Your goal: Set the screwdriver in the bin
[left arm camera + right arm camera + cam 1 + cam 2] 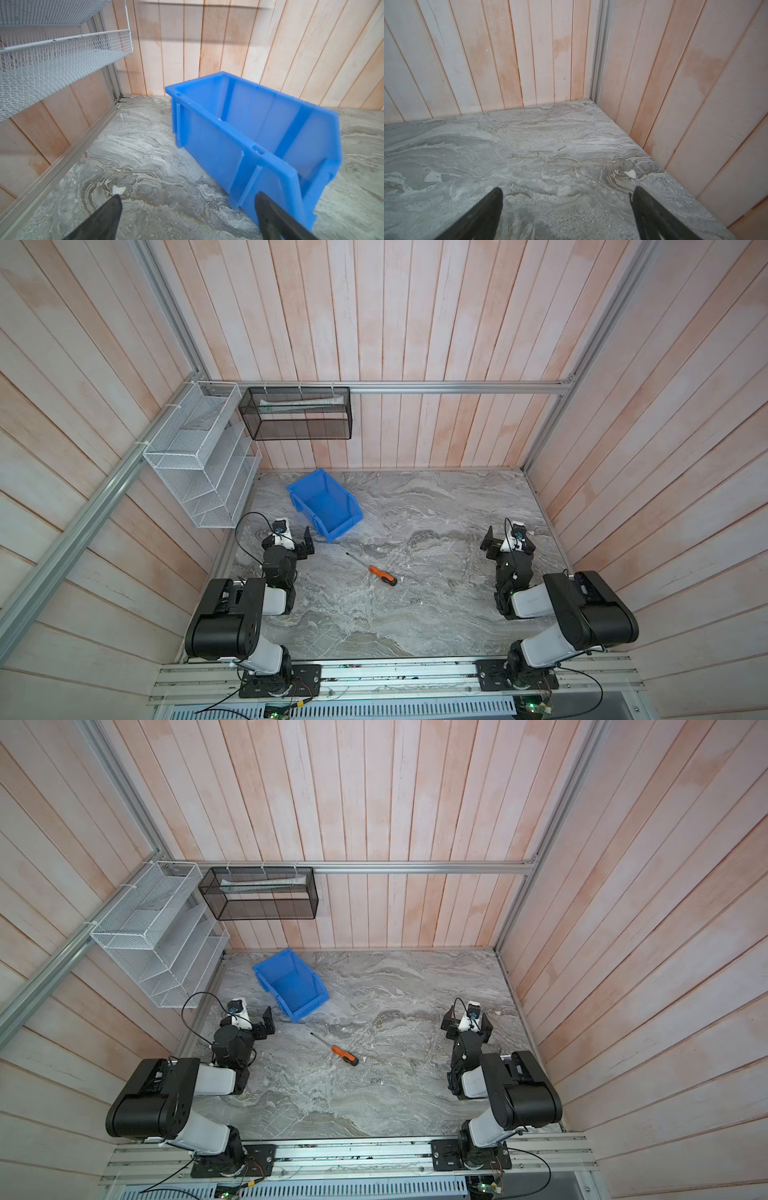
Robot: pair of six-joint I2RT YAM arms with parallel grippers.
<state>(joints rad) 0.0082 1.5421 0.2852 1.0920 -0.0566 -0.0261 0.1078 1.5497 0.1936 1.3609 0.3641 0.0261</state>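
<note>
- The screwdriver [371, 568] lies flat on the marble tabletop [436, 593], left of centre, outside the bin [326, 506].
- Its thin shaft points far-left toward the bin's low front lip, near it but apart. The orange handle and black butt point near-right.
- The blue bin stands at the far left of the table, turned at an angle, below the white wire-mesh rack [195, 456] and the black mesh basket [297, 412].
- The left gripper [188, 197] has its jaws spread wide and holds nothing. It sits just beside the bin's near-left corner; contact cannot be told.
- The right gripper [566, 190] is also spread wide and holds nothing. It is at the right side of the table, well apart from the screwdriver.
</note>
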